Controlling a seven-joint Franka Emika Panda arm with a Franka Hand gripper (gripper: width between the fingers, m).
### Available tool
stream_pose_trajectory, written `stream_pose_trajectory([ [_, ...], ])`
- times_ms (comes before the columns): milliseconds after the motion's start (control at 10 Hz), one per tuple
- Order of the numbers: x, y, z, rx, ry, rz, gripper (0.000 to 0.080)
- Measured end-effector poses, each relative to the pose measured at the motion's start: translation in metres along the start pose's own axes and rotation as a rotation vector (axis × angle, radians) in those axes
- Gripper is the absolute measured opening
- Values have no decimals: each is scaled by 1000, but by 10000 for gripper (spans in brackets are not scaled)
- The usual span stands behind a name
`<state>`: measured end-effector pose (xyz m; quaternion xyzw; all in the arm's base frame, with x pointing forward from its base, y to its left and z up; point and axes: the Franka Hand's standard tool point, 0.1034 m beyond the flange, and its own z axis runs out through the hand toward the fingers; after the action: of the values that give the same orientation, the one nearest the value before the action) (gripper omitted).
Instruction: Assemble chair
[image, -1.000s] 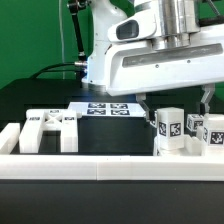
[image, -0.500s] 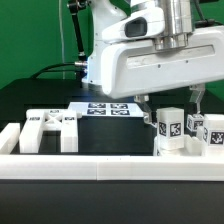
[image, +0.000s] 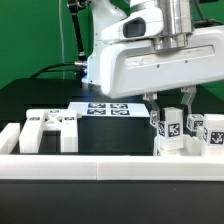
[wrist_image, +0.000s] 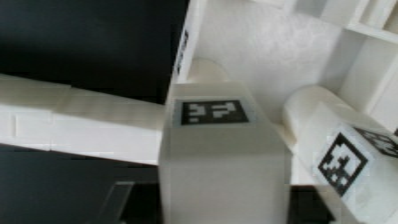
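Note:
A white chair leg (image: 170, 128) with a square marker tag stands upright at the exterior view's right. It also shows in the wrist view (wrist_image: 217, 130). My gripper (image: 171, 108) hangs over it with one finger (image: 187, 102) on each side of its top. The jaws are narrow and stopped by the leg, so the gripper (wrist_image: 214, 208) is closed on it. Two more tagged chair pieces (image: 196, 128) (image: 213, 131) stand right beside the leg. A white chair panel (image: 50, 129) lies at the exterior view's left.
The marker board (image: 108, 108) lies flat behind the parts. A low white rail (image: 90, 166) runs along the front, with a raised end (image: 9, 138) at the exterior view's left. The neighbouring piece (wrist_image: 347, 140) stands very close to the leg.
The two fingers have drawn inward toward the leg. One has moved away from beside the neighbouring pieces. The parts have barely moved.

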<state>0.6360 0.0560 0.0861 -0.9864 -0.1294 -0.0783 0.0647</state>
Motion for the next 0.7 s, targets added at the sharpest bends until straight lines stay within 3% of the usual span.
stream_pose_trajectory([
  [700,-1,5,1,-20,5,777,291],
])
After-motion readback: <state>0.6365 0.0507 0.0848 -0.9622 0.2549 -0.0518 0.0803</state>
